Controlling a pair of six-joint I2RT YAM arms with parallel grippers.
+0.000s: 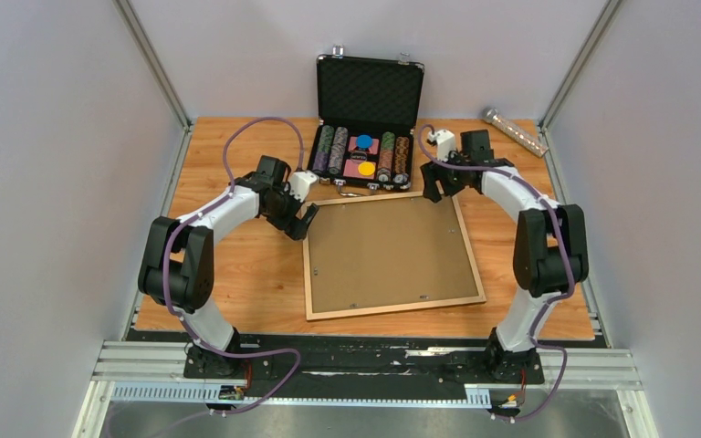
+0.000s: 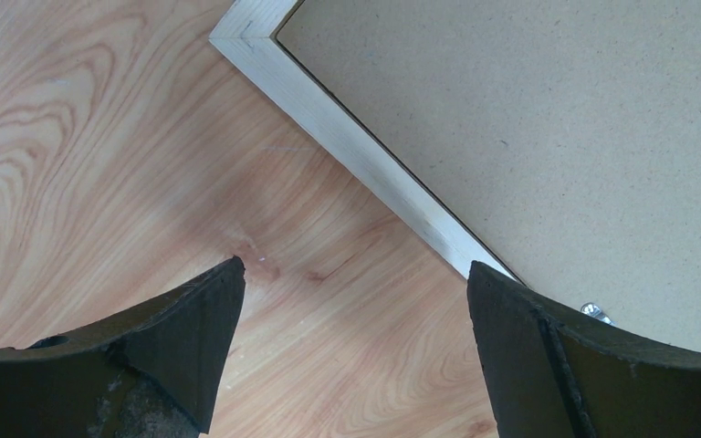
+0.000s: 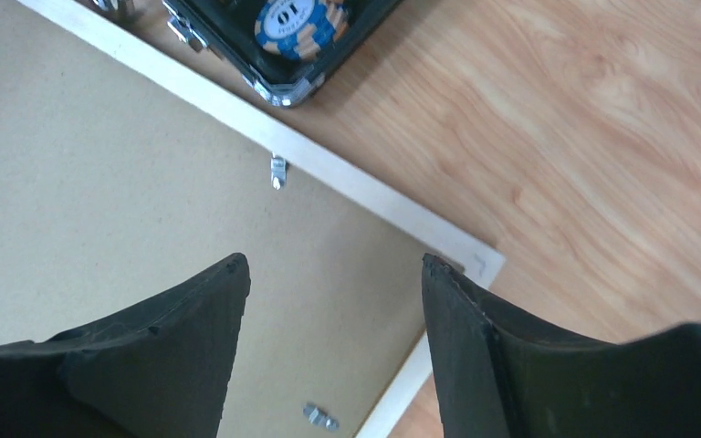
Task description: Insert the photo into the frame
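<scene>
Near the arms' bases, a large thin-railed rectangular frame (image 1: 392,308) of pale wood lies flat and slightly skewed on the grain-patterned wooden bench (image 1: 237,265), back upward. A matte, speckled brown fibreboard backing panel (image 1: 388,251) fills it, with small bright metal tabs (image 3: 278,171) along the rails. The left pincer (image 2: 356,270) hovers by the frame's far left corner, its blunt black fingers spread wide and empty, one over bare bench, the other over the rail. The right pincer (image 3: 333,265) hangs above the far right corner, fingers apart, holding nothing. Just beyond, an open black hard case (image 1: 370,91) with a foam-lined lid holds rows of striped poker chips (image 1: 333,151). A clear tube (image 1: 514,132) lies far right.
</scene>
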